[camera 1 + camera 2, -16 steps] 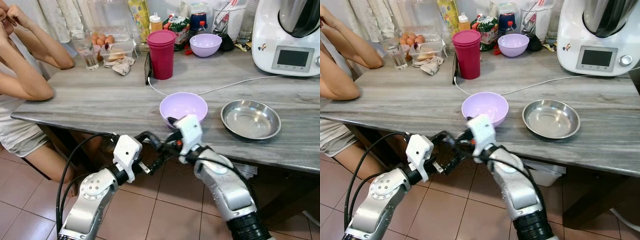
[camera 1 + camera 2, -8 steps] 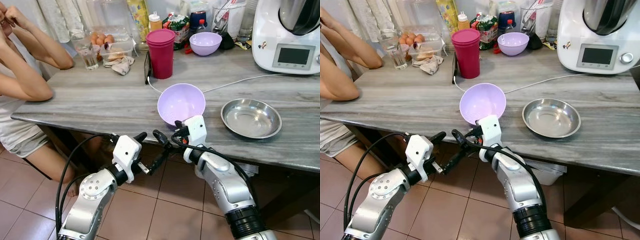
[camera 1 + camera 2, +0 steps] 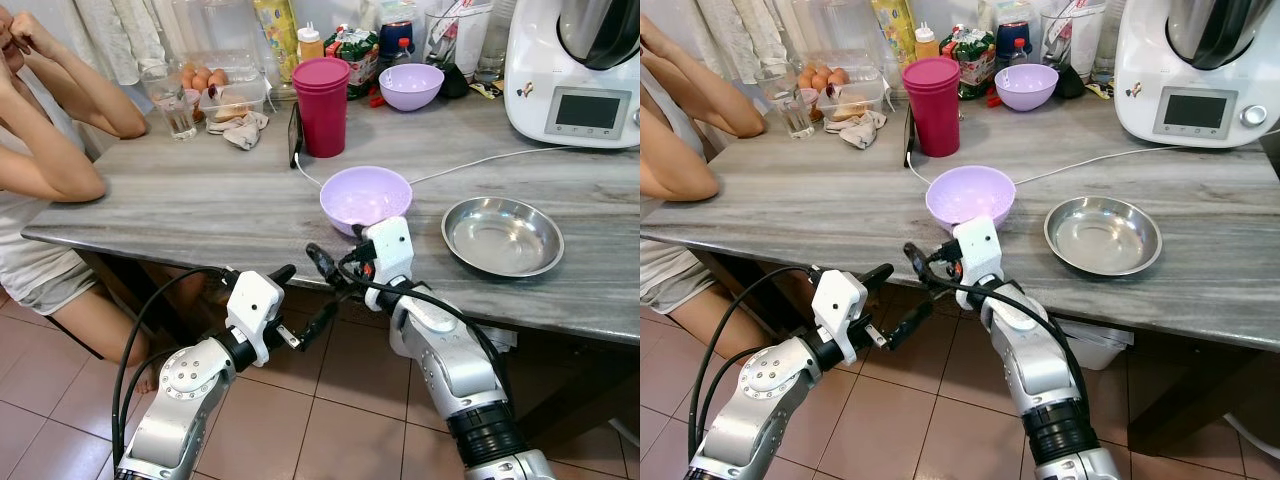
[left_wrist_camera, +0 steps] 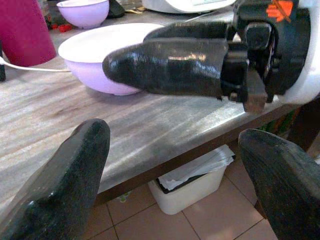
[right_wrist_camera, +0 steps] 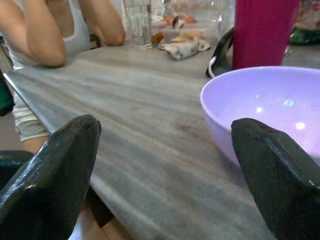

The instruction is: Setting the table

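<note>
The lilac plastic bowl (image 3: pixel 366 197) now rests flat on the grey wood-grain table (image 3: pixel 200 200), mouth up, between the stack of magenta cups (image 3: pixel 322 105) and the stainless steel dish (image 3: pixel 502 236). Half a second ago it was tipped on edge, its mouth facing the camera, with the right pincer (image 3: pixel 333 267) at its near rim. One second ago it lay flat, slightly nearer the table edge. The bowl has therefore been lifted, tilted and set down again a little further in.

The right pincer is now off the bowl. Its fingers are apart and hold nothing; they sit just beside the near rim, at the table edge. In the right wrist view the bowl appears beside one finger, not between the two.

The left pincer (image 3: pixel 300 303) is just in front of the table edge, a little above the height of the table top, fingers apart and holding nothing.

Judgement: placement of this bowl appears complete. A second lilac bowl (image 3: pixel 411 87) at the back of the table and the cups are not yet laid out. A person (image 3: pixel 45 150) sits at the left end of the table, elbows on it.
</note>
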Available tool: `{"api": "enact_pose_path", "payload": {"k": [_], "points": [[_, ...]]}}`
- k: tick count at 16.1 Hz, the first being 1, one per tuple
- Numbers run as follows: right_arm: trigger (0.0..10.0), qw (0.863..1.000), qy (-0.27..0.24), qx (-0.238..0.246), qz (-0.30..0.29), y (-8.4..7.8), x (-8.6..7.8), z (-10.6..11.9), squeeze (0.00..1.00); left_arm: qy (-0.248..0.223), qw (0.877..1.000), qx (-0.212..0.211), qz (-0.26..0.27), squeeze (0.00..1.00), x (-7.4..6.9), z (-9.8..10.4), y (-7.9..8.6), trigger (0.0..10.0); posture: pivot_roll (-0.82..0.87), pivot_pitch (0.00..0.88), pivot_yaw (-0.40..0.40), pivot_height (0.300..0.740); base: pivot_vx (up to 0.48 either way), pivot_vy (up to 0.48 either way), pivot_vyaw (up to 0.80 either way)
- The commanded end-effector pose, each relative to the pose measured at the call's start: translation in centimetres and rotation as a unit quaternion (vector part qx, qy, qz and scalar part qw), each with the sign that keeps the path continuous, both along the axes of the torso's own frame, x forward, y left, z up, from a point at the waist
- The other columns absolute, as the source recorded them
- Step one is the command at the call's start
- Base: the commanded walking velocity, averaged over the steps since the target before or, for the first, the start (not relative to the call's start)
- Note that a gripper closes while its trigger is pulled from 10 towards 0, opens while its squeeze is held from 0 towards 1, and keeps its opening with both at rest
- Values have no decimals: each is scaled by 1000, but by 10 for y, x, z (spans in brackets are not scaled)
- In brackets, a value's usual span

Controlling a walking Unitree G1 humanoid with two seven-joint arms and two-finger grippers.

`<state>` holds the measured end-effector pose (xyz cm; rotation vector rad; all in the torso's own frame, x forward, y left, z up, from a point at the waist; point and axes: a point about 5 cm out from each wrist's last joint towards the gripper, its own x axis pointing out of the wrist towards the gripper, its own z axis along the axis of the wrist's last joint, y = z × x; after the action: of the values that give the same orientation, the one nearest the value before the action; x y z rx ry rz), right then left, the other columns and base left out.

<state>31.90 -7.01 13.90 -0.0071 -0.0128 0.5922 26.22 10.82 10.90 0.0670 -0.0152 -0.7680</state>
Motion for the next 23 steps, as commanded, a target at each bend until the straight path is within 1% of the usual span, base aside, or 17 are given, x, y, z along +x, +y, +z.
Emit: {"api": "enact_pose_path", "payload": {"k": [1, 2, 4, 5, 7, 8, 9, 10, 11, 12, 13, 14, 16, 18, 20, 21, 23], "points": [[10000, 999, -37, -5, 1, 4, 2, 17, 0, -7, 1000, 8, 7, 0, 1, 2, 6, 10000, -218, 69, 116, 740, 0, 0, 0], [10000, 999, -33, 2, -5, 1, 2, 18, 0, -7, 1000, 8, 11, 0, 2, 2, 6, 10000, -218, 69, 116, 740, 0, 0, 0], [10000, 1000, -14, 6, -5, -3, 3, 12, 0, -6, 1000, 7, 10, 0, 2, 1, 5, 10000, -225, 66, 116, 740, 0, 0, 0], [10000, 1000, -22, -9, -7, -4, 3, 11, 0, -6, 1000, 7, 9, 0, 2, 1, 4, 10000, -225, 66, 115, 740, 0, 0, 0], [10000, 996, -58, -56, -30, -12, 5, 18, 0, -6, 1000, 6, 9, 0, 2, 2, 4, 10000, -223, 64, 112, 740, 0, 0, 0], [10000, 990, -82, -99, -58, -22, 6, 23, 0, -7, 1000, 7, 11, 0, 2, 2, 4, 10000, -222, 63, 112, 740, 0, 0, 0], [10000, 985, -90, -121, -78, -31, 7, 25, 0, -7, 1000, 6, 13, 0, 2, 2, 5, 10000, -222, 64, 112, 740, 0, 0, 0], [10000, 978, -90, -152, -114, -56, 9, 28, 0, -6, 1000, 5, 14, 0, 2, 2, 5, 10000, -222, 65, 111, 740, 0, 0, 0], [10000, 977, -87, -155, -118, -61, 9, 28, 0, -6, 1000, 5, 14, 0, 1, 1, 5, 10000, -222, 65, 111, 740, 0, 0, 0], [10000, 973, -89, -175, -123, -73, 12, 28, 0, -4, 1000, 4, 12, 0, 1, 1, 4, 10000, -232, 67, 113, 740, 0, 0, 0], [10000, 970, -88, -191, -120, -80, 15, 27, 0, -3, 1000, 3, 9, 0, 1, 1, 2, 10000, -242, 72, 117, 740, 0, 0, 0], [10000, 968, -88, -206, -115, -82, 18, 27, 0, -3, 1000, 2, 6, 0, 1, 1, 1, 10000, -243, 72, 117, 740, 0, 0, 0], [10000, 963, -90, -243, -69, -76, 24, 24, 0, -3, 1000, 2, 5, 0, 2, 1, 0, 10000, -244, 81, 119, 740, 0, 0, 0], [10000, 949, -101, -297, -5, -65, 26, 23, 0, -1, 1000, 2, 4, 0, 0, 1, 0, 10000, -236, 85, 115, 740, 0, 0, 0], [10000, 940, -109, -324, 18, -62, 26, 23, 0, 1, 1000, 2, 5, 0, -1, 0, 1, 10000, -232, 88, 114, 740, 0, 0, 0], [10000, 940, -109, -324, 18, -62, 26, 23, 0, 1, 1000, 2, 5, 0, -1, 0, 1, 10000, -232, 88, 114, 740, 0, 0, 0], [10000, 918, -116, -374, 57, -57, 31, 19, 0, 4, 1000, 3, 12, 0, -4, -1, 3, 10000, -216, 93, 104, 740, 0, 0, 0]]}}
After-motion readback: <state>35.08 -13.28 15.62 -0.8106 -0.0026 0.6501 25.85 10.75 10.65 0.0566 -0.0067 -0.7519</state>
